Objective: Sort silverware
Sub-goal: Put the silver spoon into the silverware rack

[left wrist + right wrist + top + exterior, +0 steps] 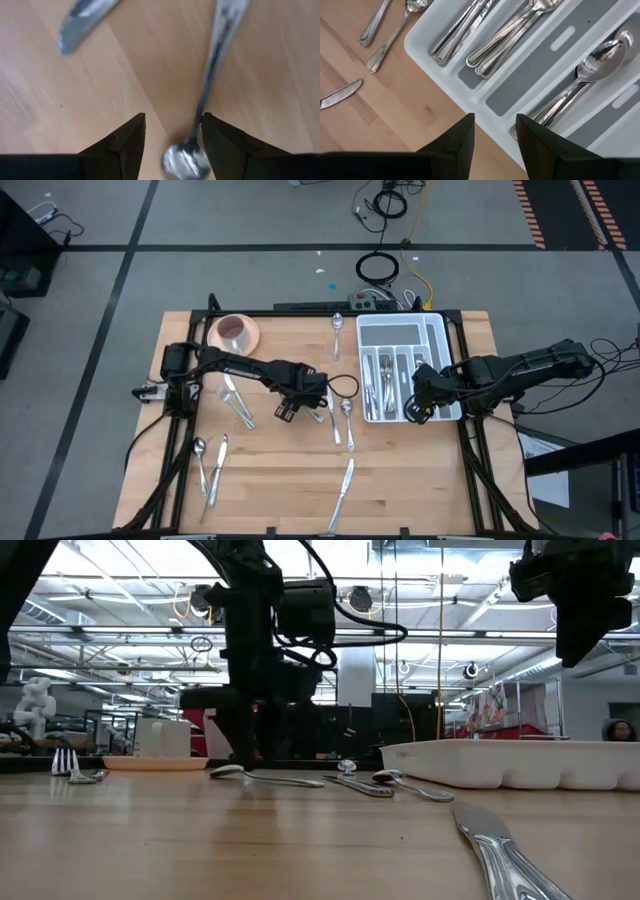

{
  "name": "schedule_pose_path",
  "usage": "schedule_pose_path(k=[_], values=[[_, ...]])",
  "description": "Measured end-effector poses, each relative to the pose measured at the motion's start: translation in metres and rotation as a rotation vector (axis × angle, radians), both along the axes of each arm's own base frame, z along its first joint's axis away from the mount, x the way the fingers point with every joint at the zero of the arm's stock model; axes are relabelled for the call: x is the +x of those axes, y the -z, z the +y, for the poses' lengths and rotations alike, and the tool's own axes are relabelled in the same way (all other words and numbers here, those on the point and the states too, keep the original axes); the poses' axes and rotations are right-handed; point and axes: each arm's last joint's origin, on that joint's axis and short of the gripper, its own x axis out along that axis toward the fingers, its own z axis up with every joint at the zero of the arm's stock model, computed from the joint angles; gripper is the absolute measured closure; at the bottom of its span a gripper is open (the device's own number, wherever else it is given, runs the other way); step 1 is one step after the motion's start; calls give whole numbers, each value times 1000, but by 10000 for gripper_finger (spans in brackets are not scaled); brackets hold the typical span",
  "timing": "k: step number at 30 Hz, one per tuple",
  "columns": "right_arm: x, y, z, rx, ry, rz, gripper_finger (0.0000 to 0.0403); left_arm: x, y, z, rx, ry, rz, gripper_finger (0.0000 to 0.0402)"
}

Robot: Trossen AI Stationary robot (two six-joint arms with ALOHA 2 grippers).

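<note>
Spoon (pixel 192 150) between the open left jaws, ungripped.

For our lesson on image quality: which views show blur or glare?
Left wrist view: the spoon between the open fingers and the knife tip look smeared. Low view: bright ceiling lights silhouette the arms. Right wrist view: crisp, with glints on the tray's spoon.

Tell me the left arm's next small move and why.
Probably lower the left end effector a little and close. Its open fingers straddle the slim shiny silver-metal spoon near its bowl, flat on the light wooden table, not yet gripped. The right end effector hovers open over the white plastic compartmented tray.
</note>
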Motion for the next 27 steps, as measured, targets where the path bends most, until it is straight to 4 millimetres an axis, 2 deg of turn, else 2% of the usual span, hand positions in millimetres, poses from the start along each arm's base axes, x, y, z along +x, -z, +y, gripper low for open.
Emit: schedule_pose_path(k=[4, 8, 12, 15, 21, 24, 27], values=[[0, 0, 0, 11, 17, -1, 266, -9, 13, 3, -28, 3, 28, 211], [0, 0, 2, 16, 20, -2, 266, -21, 25, 1, -41, 18, 63, 247], [-1, 0, 3, 20, 18, -3, 266, -24, 31, 0, -59, 2, 60, 304], [-1, 0, 3, 25, 31, -4, 266, -22, 30, 0, -60, -57, 41, 373], [2, -1, 3, 17, 124, -52, 266, -11, 18, 0, -39, -255, -23, 389], [6, -10, 4, -48, 150, -225, 266, -3, 3, -1, 17, -318, -134, 390], [6, -25, 3, -116, 191, -422, 266, 1, -26, -3, 55, -374, -292, 391]])
